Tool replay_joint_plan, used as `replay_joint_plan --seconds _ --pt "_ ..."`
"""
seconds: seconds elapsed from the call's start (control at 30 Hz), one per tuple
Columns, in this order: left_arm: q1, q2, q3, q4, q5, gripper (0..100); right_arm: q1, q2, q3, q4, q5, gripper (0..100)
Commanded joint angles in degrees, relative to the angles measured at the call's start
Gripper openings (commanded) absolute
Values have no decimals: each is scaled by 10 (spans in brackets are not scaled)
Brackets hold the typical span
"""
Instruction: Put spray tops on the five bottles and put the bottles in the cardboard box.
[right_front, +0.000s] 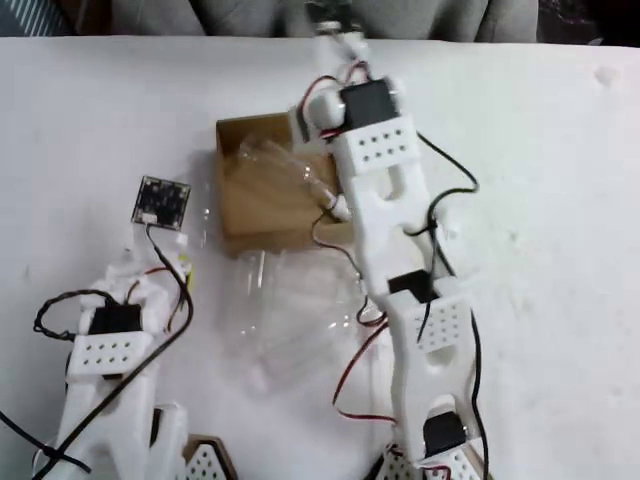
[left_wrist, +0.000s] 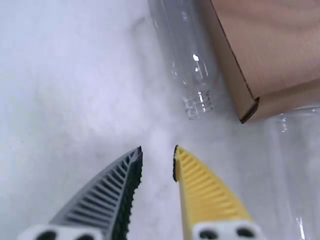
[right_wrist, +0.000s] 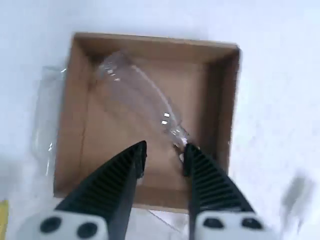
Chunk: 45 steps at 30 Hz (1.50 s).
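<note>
**Two-arm bottle packing, early stage.** The right gripper (right_wrist: 165, 149) is held above the cardboard box (right_wrist: 220, 105). Its black jaws are apart, with one tip on either side of the neck end of a clear bottle (right_wrist: 136, 96), and nothing is clamped. That bottle is laid slantwise on the box floor, its body toward one corner and its neck toward the opposite wall. This is probably not the only way its length can be fitted in. Whether a spray top is fitted to it cannot be told.

The left gripper (left_wrist: 157, 155) is poised low over the white table (left_wrist: 60, 75), its grey and yellow jaws parted and empty. It is pointed toward a second bottle (left_wrist: 184, 55), which lies on the table just beside the box's outer wall, its threaded neck bare. A third bottle (left_wrist: 295, 165) lies past the box corner. In the high view, loose bottles (right_front: 290, 310) are seen on the table between the two arms, near the box.

One bottle is in the box, the others are outside it, and at least one lacks a top, so most of the task is judged undone. The left gripper's open stance suits a grasp at the bare neck. The box wall is close alongside, however, and leaves little room for a jaw, so the bottle could be rolled or the box pushed.
</note>
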Motion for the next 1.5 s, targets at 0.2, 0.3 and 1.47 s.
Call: replay_joint_plan --seconds 0.2,0.3,1.47 --pt "-7 -6 -4 -18 8 98 13 -35 95 15 -149 25" --pt "-7 -6 -4 -18 8 98 13 -35 129 15 -200 34" --pt "-22 -6 -5 -18 8 98 36 18 331 -266 -513 176"
